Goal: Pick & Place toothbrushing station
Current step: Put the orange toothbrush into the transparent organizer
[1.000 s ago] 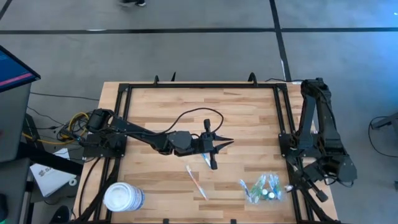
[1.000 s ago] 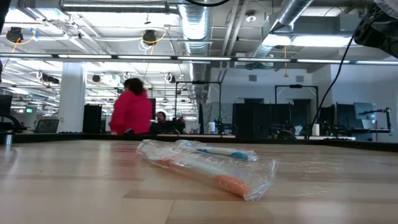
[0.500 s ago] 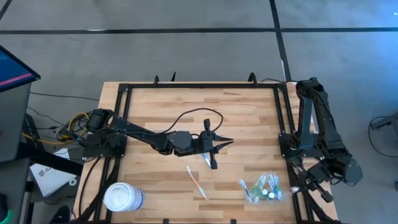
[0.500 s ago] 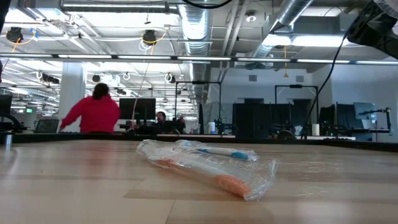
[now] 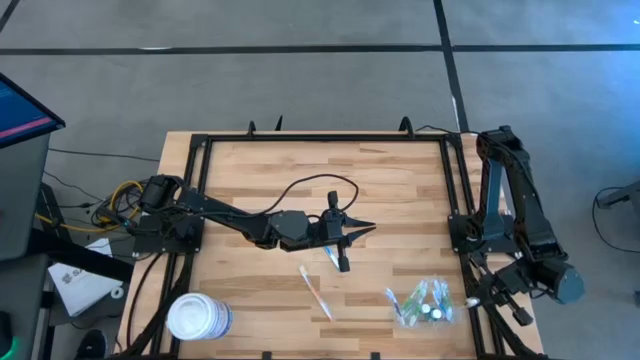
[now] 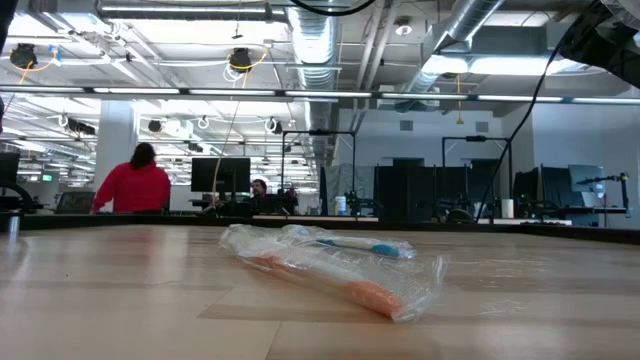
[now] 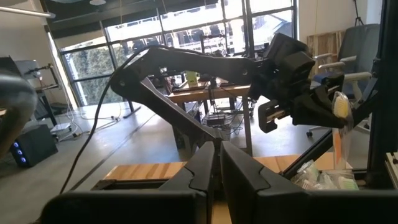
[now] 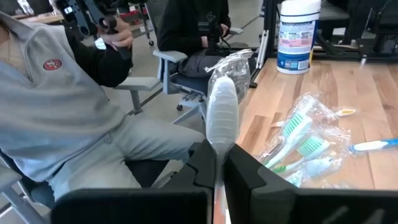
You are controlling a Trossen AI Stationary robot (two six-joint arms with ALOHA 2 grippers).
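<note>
The right gripper [image 5: 480,299], clamped on a wrapped toothbrush [image 8: 222,112], is still over the table, by the frame's right rail.

Far half of table [image 5: 400,170] bare. Left arm [image 5: 240,222] lies across middle, with cable loop [image 5: 315,185]. Near edge crowded: white tub [image 5: 198,318], wrapped toothbrush [image 5: 317,292], pile of bagged toothbrushes [image 5: 420,302]. Open lane between tub and toothbrush.
</note>
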